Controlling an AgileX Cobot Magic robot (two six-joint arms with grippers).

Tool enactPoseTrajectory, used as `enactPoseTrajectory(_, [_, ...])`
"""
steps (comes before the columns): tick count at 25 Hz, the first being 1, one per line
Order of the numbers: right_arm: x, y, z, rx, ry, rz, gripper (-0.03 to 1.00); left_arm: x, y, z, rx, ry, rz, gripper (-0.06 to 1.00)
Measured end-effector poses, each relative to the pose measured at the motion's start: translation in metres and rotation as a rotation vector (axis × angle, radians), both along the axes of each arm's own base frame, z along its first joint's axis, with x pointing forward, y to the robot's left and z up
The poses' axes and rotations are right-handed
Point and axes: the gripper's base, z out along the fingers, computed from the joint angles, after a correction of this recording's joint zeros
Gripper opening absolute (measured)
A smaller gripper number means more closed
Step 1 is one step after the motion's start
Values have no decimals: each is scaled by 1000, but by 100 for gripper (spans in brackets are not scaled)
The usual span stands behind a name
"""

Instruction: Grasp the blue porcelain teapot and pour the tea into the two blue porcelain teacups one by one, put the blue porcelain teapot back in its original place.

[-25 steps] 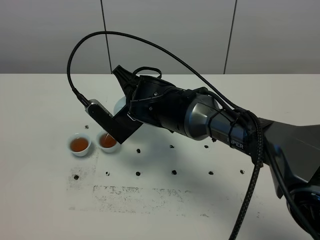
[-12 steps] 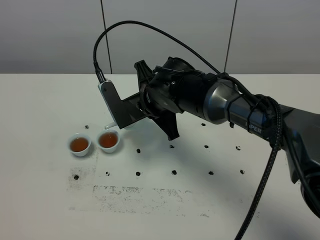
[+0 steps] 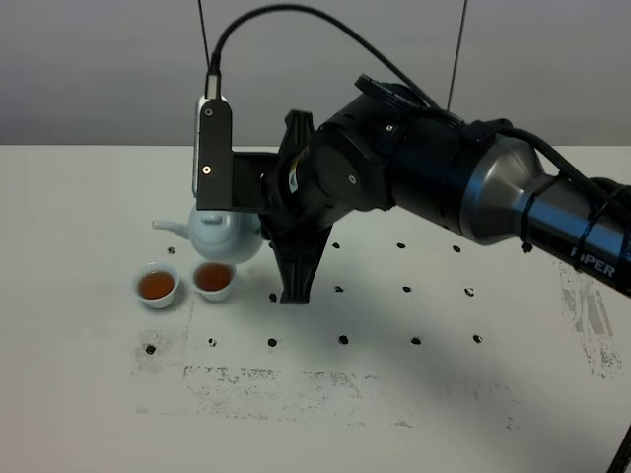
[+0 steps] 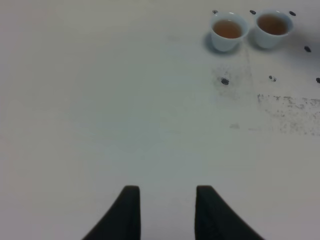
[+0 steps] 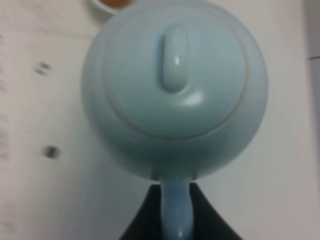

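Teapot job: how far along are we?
Done: both teacups hold amber tea, so pouring looks finished. In hand: the right end effector is shut on the blue porcelain teapot, upright behind the cups; whether it rests on the table is unclear. Remaining: set it down at its place and release. The left end effector is open, idle.

glossy smooth glazed teapot (image 5: 175, 100) & cups (image 4: 229, 31); matt white table (image 4: 100, 100), scuffed in patches.

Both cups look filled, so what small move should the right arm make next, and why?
Probably set the blue porcelain teapot down on the table and open the jaws: both teacups hold tea, and the right gripper clasps the upright pot's handle.
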Motion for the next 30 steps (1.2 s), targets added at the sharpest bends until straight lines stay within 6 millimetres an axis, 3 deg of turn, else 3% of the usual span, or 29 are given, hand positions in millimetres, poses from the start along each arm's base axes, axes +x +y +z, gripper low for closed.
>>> enactPoseTrajectory(6, [-27, 3, -31, 99, 280, -364, 3, 0, 0, 0, 0, 0, 0, 30])
enactPoseTrajectory(11, [-35, 3, -47, 193, 404, -608, 3, 0, 0, 0, 0, 0, 0, 30])
enactPoseTrajectory(30, [-61, 7, -96, 355, 407, -557, 3, 0, 0, 0, 0, 0, 0, 30])
